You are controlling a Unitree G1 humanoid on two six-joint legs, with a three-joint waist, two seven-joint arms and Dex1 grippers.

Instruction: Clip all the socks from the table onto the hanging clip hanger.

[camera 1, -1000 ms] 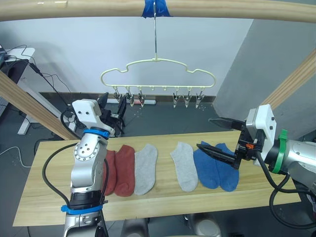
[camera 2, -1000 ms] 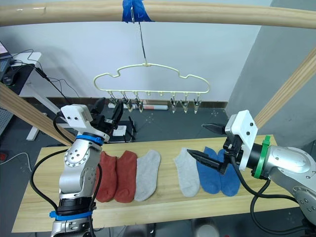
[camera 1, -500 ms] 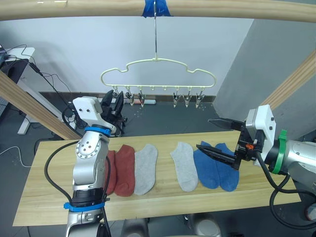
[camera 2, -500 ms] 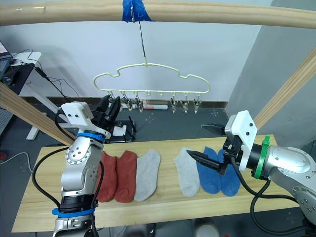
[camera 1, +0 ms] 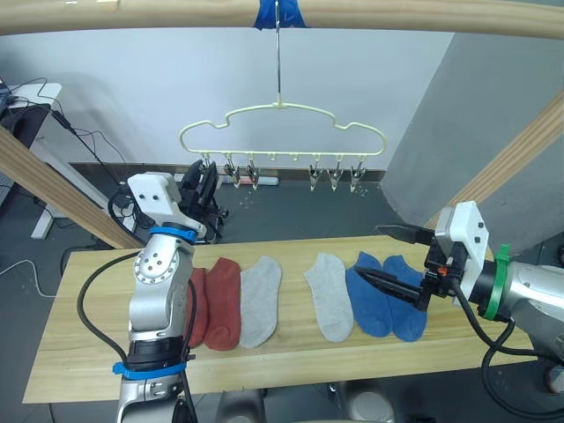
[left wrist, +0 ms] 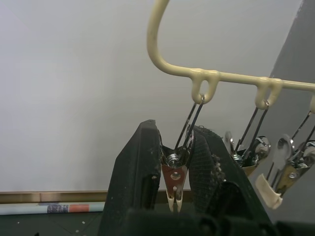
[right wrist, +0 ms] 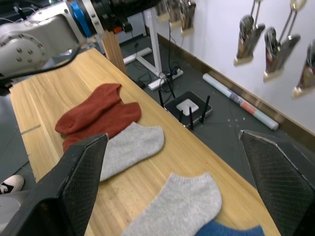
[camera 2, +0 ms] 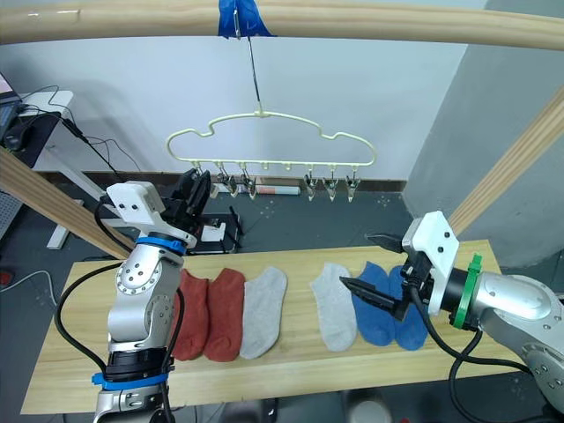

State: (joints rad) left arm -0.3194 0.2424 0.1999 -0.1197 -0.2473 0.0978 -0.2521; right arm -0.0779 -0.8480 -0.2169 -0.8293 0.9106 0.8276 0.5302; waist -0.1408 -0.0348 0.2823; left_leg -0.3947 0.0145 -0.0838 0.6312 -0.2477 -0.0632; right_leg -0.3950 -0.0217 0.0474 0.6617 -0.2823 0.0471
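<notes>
- Socks, six in all, flat on the desk (camera 1: 88,352) in one row across its width: two rust-red socks (camera 1: 220,301) at the robot's left, two grey socks (camera 1: 261,300) in the middle with a gap between them, two blue socks (camera 1: 388,295) at the right.
- Long axis of each sock roughly front to back on the desk, openings toward the far edge, toes toward the robot; grey pair fanned slightly apart at the near end.
- Blue pair directly beneath the right tool (camera 1: 392,261), so nearest to that arm; lower finger hovering well above the inner blue sock, upper finger raised well clear, apparently no contact yet.
- Right tool spread wide, empty, fingers pointing toward the robot's left, hence crossing the blue socks' long axis rather than running along it: a fair angle for pinching a sock across its width, judged from the head views.
- Clip hanger (camera 1: 282,121), cream and wavy, hung by its hook from the pole (camera 1: 397,12) above and behind the desk, bar running left to right, metal clips dangling jaws down.
- Leftmost clip (left wrist: 173,173) sitting between the left tool (left wrist: 174,169) fingers, fingers narrow and pressed against the clip's handles on both sides; seemingly poised to squeeze it open.
- Red socks nearest the left arm, yet that arm raised at the hanger, well above the desk.
- All six socks unclipped; all clips bare.
</notes>
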